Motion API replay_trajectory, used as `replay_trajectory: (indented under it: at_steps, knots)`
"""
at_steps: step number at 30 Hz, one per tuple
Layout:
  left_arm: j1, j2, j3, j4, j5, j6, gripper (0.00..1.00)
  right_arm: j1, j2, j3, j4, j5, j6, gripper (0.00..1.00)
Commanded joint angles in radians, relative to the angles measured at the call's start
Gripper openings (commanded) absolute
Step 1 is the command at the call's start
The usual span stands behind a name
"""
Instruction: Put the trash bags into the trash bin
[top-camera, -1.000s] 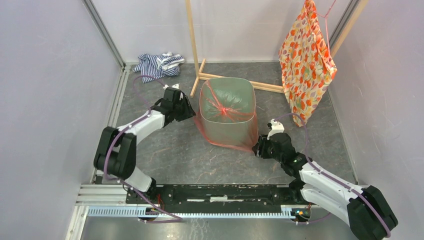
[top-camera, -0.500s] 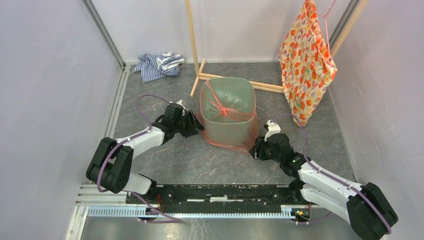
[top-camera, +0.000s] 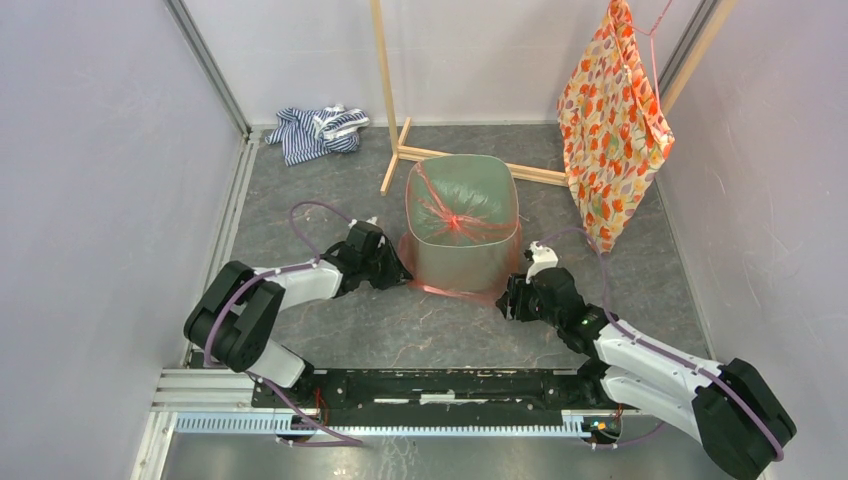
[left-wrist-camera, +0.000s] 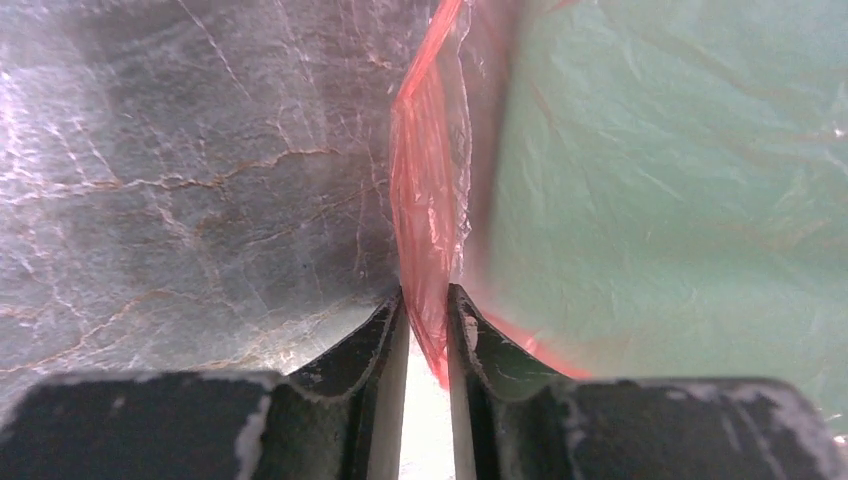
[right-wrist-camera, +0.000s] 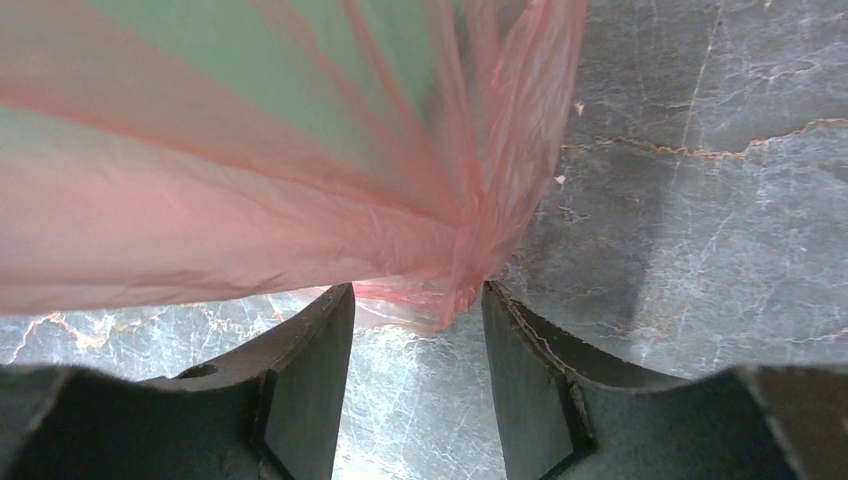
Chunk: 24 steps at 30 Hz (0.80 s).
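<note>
Draping the trash bin (top-camera: 458, 258), trash bag (left-wrist-camera: 430, 215), wrist views alone showing left gripper (left-wrist-camera: 427, 300) pinching it, right gripper (right-wrist-camera: 418, 298) spread

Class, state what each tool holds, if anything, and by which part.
The left tool pinches the trash bag by its loose hem; the right tool holds nothing.

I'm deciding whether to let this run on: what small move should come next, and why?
Probably close the right gripper: its fingers stand apart with the trash bag's lower hem hanging between them, ungripped, while the left gripper is pinched shut on the hem at the opposite side. Both holds seem needed before pulling.
</note>
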Motion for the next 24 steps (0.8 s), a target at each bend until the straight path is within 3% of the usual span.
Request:
replay_trajectory:
  at_steps: [1, 7, 9, 13, 15, 18, 21, 24]
  knots:
    - [0.000, 0.032, 0.021, -0.092, -0.150, 0.068, 0.27, 0.007, 0.001, 0.053, -0.022, 0.096, -0.027, 0.57]
    - [0.006, 0.052, 0.047, -0.108, -0.289, 0.123, 0.11, 0.009, -0.009, 0.050, -0.095, 0.224, -0.064, 0.57]
    - [0.006, 0.049, 0.045, -0.085, -0.309, 0.146, 0.05, 0.008, -0.004, 0.040, -0.080, 0.232, -0.068, 0.49]
    - [0.006, 0.014, 0.009, -0.028, -0.322, 0.173, 0.04, 0.008, -0.001, 0.021, -0.049, 0.220, -0.053, 0.38]
    - [0.005, -0.001, 0.005, -0.033, -0.326, 0.186, 0.10, 0.008, -0.017, 0.009, -0.044, 0.217, -0.044, 0.38]
    - [0.005, -0.046, 0.002, -0.044, -0.286, 0.171, 0.29, 0.008, -0.050, 0.019, -0.083, 0.215, -0.050, 0.46]
    - [0.005, -0.116, 0.009, -0.104, -0.252, 0.143, 0.38, 0.008, -0.099, 0.059, -0.160, 0.228, -0.057, 0.59]
    - [0.006, -0.180, 0.028, -0.179, -0.251, 0.141, 0.41, 0.008, -0.140, 0.116, -0.245, 0.252, -0.050, 0.63]
